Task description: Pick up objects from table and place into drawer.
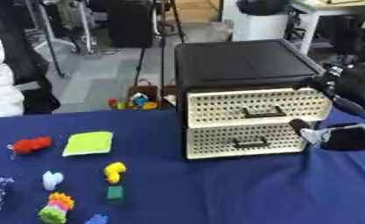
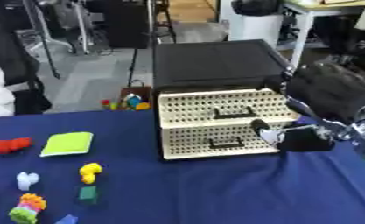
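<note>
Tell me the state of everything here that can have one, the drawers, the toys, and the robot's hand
Upper drawer: slightly open.
Lower drawer: closed.
Right hand: by the cabinet's right front corner, holding nothing; fingers unclear.
Left hand: not in view.
Green pad: flat on the table.
Yellow toy: on the table, untouched.
Red toy: on the table, untouched.

One cabinet [image 1: 246, 65] with two drawers, upper [image 1: 254, 106] and lower [image 1: 243, 139], stands left of the fingers [image 1: 298, 126], and farther left lie perhaps nine small toys, among them one green pad [image 1: 89, 143].
</note>
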You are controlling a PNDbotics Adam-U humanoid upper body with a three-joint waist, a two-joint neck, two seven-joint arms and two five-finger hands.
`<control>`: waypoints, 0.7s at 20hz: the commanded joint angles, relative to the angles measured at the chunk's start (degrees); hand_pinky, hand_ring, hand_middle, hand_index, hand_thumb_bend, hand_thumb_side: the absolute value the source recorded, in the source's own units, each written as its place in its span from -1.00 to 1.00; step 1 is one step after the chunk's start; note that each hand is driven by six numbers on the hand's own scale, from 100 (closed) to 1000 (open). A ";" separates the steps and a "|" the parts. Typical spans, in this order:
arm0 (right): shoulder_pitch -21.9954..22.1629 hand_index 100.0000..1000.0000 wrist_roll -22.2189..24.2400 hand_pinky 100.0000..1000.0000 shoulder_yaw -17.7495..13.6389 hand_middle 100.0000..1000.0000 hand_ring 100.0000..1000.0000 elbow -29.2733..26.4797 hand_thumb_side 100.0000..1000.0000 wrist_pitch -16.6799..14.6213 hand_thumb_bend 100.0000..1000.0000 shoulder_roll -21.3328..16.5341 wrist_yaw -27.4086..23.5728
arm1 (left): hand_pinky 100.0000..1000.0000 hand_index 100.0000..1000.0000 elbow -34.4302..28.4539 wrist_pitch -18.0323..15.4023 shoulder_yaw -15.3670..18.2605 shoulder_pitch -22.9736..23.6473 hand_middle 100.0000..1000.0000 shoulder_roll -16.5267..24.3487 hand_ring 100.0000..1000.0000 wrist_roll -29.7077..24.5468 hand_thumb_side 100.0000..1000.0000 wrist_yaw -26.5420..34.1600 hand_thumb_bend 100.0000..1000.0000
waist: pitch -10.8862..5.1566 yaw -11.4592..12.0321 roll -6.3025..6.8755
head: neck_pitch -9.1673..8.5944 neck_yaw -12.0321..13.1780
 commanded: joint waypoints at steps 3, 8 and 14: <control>-0.32 0.64 0.23 -1.00 0.40 -0.99 -1.00 -0.82 0.03 1.80 -0.48 0.41 -0.24 | 0.35 0.72 -0.72 -0.13 0.17 -0.90 0.59 0.81 0.51 0.00 1.00 0.25 -0.29 | -0.50 0.12 -0.07 | 0.80 0.37; -0.56 0.64 2.93 -1.00 0.95 -1.00 -1.00 -0.82 -0.03 4.38 -0.40 2.25 -2.85 | 0.35 0.71 -0.72 -0.13 0.05 -1.05 0.58 0.67 0.50 0.01 1.00 0.43 -0.31 | -0.23 0.29 -0.15 | 1.04 0.27; -1.74 0.59 4.78 -1.00 1.56 -1.00 -1.00 -0.82 -0.08 6.42 -0.38 2.98 -3.82 | 0.35 0.71 -0.72 -0.20 -0.05 -1.13 0.57 0.57 0.50 0.05 1.00 0.78 -0.32 | 0.20 0.63 -0.24 | 1.36 -0.10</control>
